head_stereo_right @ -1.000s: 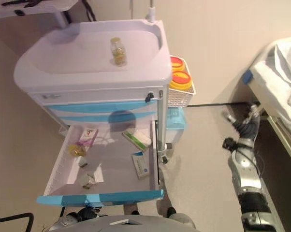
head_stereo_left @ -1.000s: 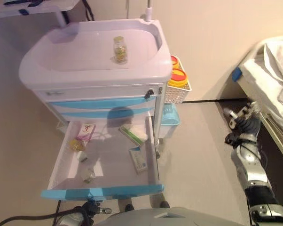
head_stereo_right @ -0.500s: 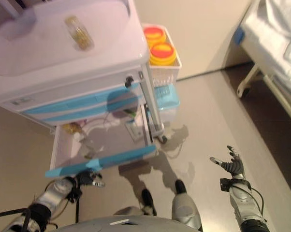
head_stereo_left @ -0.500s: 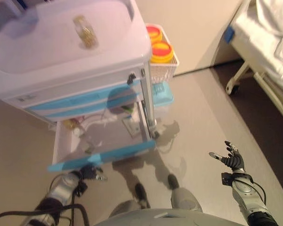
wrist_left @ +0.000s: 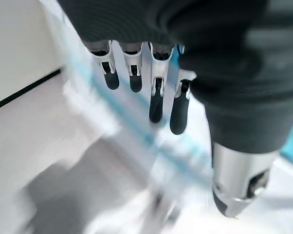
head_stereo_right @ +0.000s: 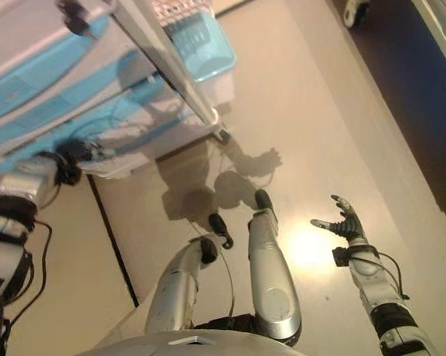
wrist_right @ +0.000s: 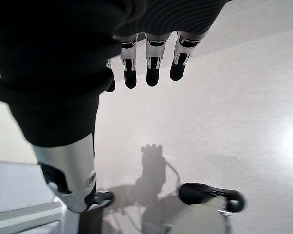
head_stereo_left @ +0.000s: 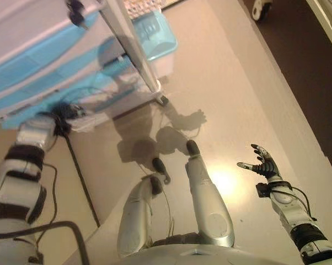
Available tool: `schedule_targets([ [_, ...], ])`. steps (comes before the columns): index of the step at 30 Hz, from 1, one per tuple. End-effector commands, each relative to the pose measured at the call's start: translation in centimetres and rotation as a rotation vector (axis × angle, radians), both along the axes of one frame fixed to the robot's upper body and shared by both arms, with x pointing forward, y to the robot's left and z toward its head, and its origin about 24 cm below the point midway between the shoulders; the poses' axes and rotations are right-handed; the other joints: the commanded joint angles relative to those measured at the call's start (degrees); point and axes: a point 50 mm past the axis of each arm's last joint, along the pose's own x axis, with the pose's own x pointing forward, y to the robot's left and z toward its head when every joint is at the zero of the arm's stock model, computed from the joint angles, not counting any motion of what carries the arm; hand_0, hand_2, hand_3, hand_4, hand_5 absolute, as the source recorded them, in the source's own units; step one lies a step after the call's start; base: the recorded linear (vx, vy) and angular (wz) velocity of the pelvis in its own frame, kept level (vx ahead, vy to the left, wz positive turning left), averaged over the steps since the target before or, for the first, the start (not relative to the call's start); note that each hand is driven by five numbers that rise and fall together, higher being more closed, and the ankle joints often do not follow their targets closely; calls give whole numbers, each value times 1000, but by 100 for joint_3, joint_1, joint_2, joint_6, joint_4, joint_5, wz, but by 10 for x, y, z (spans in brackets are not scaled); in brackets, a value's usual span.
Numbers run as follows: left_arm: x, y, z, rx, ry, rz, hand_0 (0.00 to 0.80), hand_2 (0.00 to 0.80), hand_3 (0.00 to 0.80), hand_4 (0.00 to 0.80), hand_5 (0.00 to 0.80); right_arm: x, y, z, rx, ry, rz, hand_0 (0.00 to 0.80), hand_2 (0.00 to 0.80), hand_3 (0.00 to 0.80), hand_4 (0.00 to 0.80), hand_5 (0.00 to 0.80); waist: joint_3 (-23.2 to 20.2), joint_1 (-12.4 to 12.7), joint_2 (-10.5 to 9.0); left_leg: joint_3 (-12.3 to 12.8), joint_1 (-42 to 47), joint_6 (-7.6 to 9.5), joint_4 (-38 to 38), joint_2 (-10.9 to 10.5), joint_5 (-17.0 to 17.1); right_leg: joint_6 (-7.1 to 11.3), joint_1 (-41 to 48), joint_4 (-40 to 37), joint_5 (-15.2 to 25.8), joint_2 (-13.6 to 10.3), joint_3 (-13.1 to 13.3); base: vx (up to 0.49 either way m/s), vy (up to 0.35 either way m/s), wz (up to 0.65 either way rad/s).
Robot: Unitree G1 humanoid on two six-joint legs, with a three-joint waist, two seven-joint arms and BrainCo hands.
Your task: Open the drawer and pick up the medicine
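The white cart (head_stereo_left: 28, 27) with light blue drawer fronts (head_stereo_left: 22, 69) fills the upper left of the eye views. My left hand (head_stereo_left: 60, 115) is at the blue front edge of the lowest drawer (head_stereo_left: 108, 88). In the left wrist view its fingers (wrist_left: 156, 100) are straight above a blurred blue-edged drawer rim (wrist_left: 137, 129), holding nothing. My right hand (head_stereo_left: 263, 165) hangs open over the bare floor at the right, far from the cart. No medicine shows in any view, and the drawer's inside is hidden.
A light blue bin (head_stereo_left: 158, 33) hangs on the cart's right side under a white wire basket (head_stereo_left: 141, 5). A cart caster (head_stereo_left: 163, 100) rests on the beige floor. A bed's caster (head_stereo_left: 261, 6) shows at the top right, on dark flooring.
The camera has tipped far down, so the cart top, the bottle and the drawer's contents have left the picture. My left hand has risen to the drawer's front edge.
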Motion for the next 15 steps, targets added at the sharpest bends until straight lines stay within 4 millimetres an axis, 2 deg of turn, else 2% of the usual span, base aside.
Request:
schedule_targets([
  [1, -19, 45, 82, 136, -364, 311, 0, 0, 0, 0, 0, 0, 12, 1, -12, -38, 79, 0, 0, 0, 0, 0, -301, -302, -163, -210, -268, 140, 1216, -217, -975, -147, 206, -515, 89, 11, -339, -12, 39, -19],
  [4, -13, 34, 85, 174, -423, 314, 0, 0, 0, 0, 0, 1, 17, -1, 0, -36, 87, 0, 0, 0, 0, 0, -323, -261, -206, -199, -232, 128, 1117, -230, -952, -154, 179, -549, 120, 53, -319, -4, 5, -13],
  [9, -8, 19, 66, 132, -437, 249, 0, 0, 0, 0, 0, -1, 23, -5, 3, -27, 95, 0, 0, 0, 0, 0, -371, -163, -216, -233, -7, 139, 832, -305, -958, -99, 320, -676, 180, 19, -320, 7, -7, 3],
  [13, -8, -4, 21, -57, -439, 94, 0, 0, 0, 0, 0, -5, 29, -12, 8, -15, 100, 0, 0, 0, 0, 0, -428, 56, -170, -368, 447, 141, 260, -439, -874, -10, 658, -974, 268, -65, -375, 42, -75, 2],
  [15, -16, -20, -15, -151, -415, -16, 0, 0, 0, 0, 0, -8, 31, -17, 29, 1, 78, 0, 0, 0, 0, 0, -500, 259, -139, -498, 753, 111, -100, -519, -732, 23, 980, -1220, 315, -165, -480, 50, -163, 10],
])
